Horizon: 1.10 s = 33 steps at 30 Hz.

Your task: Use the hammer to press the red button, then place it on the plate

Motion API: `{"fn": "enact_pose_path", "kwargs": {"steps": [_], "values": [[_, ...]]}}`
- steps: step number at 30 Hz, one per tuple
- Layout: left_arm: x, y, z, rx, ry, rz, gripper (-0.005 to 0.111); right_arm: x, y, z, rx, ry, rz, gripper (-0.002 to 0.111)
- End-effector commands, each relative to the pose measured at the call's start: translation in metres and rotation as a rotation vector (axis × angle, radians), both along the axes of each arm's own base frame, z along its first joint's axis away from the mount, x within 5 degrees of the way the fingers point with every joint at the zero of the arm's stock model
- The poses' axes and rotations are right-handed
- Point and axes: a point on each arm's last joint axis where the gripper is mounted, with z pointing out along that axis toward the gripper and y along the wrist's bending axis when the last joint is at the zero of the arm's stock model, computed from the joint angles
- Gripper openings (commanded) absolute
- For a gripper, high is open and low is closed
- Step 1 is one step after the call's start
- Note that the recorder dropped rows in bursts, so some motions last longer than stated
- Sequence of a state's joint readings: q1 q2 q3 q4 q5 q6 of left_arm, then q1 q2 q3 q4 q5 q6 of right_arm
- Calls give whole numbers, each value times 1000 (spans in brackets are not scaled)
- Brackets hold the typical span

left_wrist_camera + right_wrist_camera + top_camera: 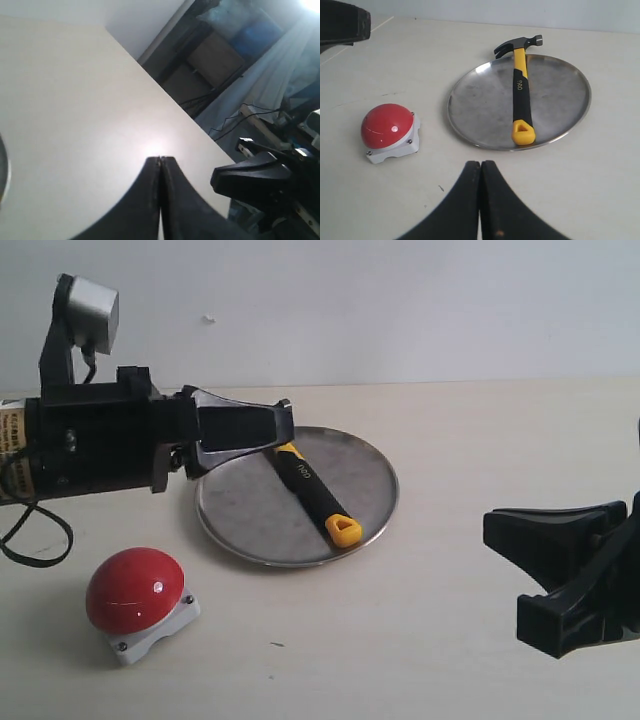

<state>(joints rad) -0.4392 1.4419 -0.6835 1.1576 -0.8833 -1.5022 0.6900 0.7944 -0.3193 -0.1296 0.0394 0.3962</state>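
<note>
Across the whole scene runs a pale table (480,440), and only the left wrist view carries past its far edge to a cluttered room beyond. On the left of the exterior view, the left gripper (160,159) reaches over the far left edge of the plate (240,508). It touches nothing there. Its own wrist view shows the jaws pressed together with nothing between them, bare tabletop beneath, and only a sliver of the plate's rim at the picture's border. The right gripper (480,164) hangs on the right of the exterior view, well apart from the plate. From that side its jaws are hard to read, but the right wrist view shows them closed tip to tip and empty. The round steel plate lies near the middle of the table, and the right wrist view gives it whole. The hammer (521,85) lies across it, black and yellow handle on the metal and yellow butt just inside the rim. Its dark head juts past the opposite rim, a part the exterior view hides behind the left gripper. The red button (133,590) sits on its grey base beside the plate, apart from it and untouched.
</note>
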Motion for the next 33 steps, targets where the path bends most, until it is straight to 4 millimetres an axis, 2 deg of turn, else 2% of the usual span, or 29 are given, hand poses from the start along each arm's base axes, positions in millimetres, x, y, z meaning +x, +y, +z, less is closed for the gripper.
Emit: {"fn": "enact_pose_path", "kwargs": {"steps": [1,3,4,6,7,9,11,16,21,25,33], "values": [[-8,22,23,106,-112,215,0,-1,0,0,5,-6,3,0],[-29,50,40,179,-176,398,0,-1,0,0,4,-5,3,0],[-50,71,46,203,-213,511,0,-1,0,0,4,-5,3,0],[-81,100,47,212,-260,649,0,-1,0,0,3,-6,4,0],[-99,115,41,200,-288,710,0,-1,0,0,3,-6,4,0],[-123,134,27,181,-317,797,0,-1,0,0,3,-6,4,0],[-137,146,4,187,-319,859,0,-1,0,0,3,-6,4,0],[-148,158,-30,213,-299,941,0,-1,0,0,3,-6,4,0],[-157,164,-45,177,-316,1005,0,-1,0,0,5,-4,3,0],[-165,168,-45,120,-381,1043,0,-1,0,0,5,-4,3,0],[-165,170,-46,128,-377,1072,0,-1,0,0,3,-6,4,0]]}}
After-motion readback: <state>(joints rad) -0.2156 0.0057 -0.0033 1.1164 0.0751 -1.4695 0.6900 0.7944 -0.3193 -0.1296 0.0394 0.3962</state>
